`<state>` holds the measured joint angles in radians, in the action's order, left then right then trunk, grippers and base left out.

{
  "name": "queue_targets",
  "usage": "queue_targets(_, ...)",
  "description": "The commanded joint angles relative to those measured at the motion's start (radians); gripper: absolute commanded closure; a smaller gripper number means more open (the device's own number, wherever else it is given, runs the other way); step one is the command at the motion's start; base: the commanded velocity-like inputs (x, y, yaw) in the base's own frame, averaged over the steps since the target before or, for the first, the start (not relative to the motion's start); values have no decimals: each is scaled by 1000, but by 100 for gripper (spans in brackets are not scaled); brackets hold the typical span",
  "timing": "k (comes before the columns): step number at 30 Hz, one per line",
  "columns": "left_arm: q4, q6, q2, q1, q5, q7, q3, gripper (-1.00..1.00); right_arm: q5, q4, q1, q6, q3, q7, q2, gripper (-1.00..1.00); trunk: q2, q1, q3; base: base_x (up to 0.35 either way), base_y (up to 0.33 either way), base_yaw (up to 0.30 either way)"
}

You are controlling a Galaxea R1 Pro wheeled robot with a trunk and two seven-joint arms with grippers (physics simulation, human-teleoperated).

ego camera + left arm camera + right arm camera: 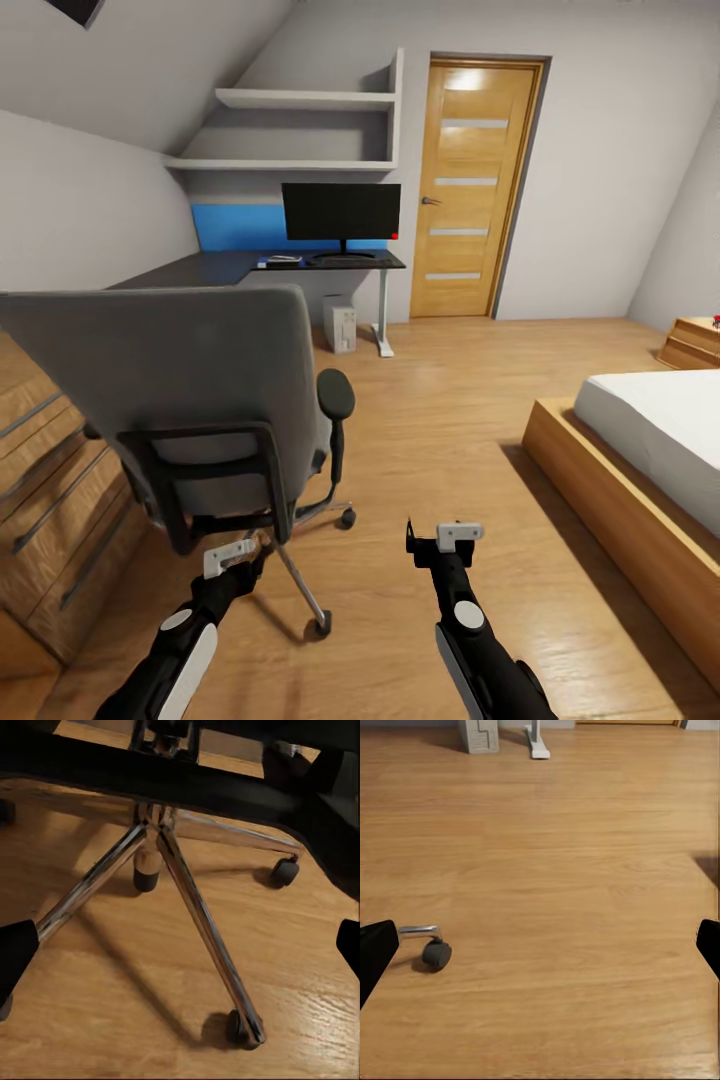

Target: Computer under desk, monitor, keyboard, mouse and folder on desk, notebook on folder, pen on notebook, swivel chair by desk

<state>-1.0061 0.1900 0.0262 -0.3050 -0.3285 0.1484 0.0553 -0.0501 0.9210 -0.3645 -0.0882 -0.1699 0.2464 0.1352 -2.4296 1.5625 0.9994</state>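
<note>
The chair (190, 400) is seen close ahead with its back to the camera, well apart from the table (250, 268), where the monitor (341, 212) stands. The left gripper (238, 556) is held by the chair's base, the right gripper (447, 538) over bare floor (450, 420); both sets of fingers are spread open and nothing is gripped.

Grey swivel chair (190, 390) — black monitor (341, 212), glossy black desk (200, 270).
</note>
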Motion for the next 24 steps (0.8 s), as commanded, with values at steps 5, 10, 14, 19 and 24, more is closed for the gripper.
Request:
queue_targets(5, -2, 3, 1, 0, -11, 10, 5, -100, -5, -1, -1, -1, -2, 7, 0, -100, 0, -1, 1, -308, 0, 0)
queue_targets(10, -2, 3, 1, 0, -11, 10, 3, -100, -6, -2, -1, -1, -2, 7, 1, -100, 0, -1, 1, -132, 15, 0)
queue_targets(14, -2, 3, 3, 0, -11, 10, 2, -100, -6, -11, -1, -1, -3, 6, 1, -100, 0, -1, 1, -32, 171, 0)
queue_targets(19, -1, 3, 4, 0, -11, 10, 2, -100, -5, -17, -1, -1, -3, 5, 1, -100, 0, -1, 1, -9, 208, 0)
queue_targets(24, -1, 3, 6, 0, -11, 11, 2, -100, -5, -18, -1, -1, -3, 5, 1, -100, 0, -1, 1, -2, 65, 0)
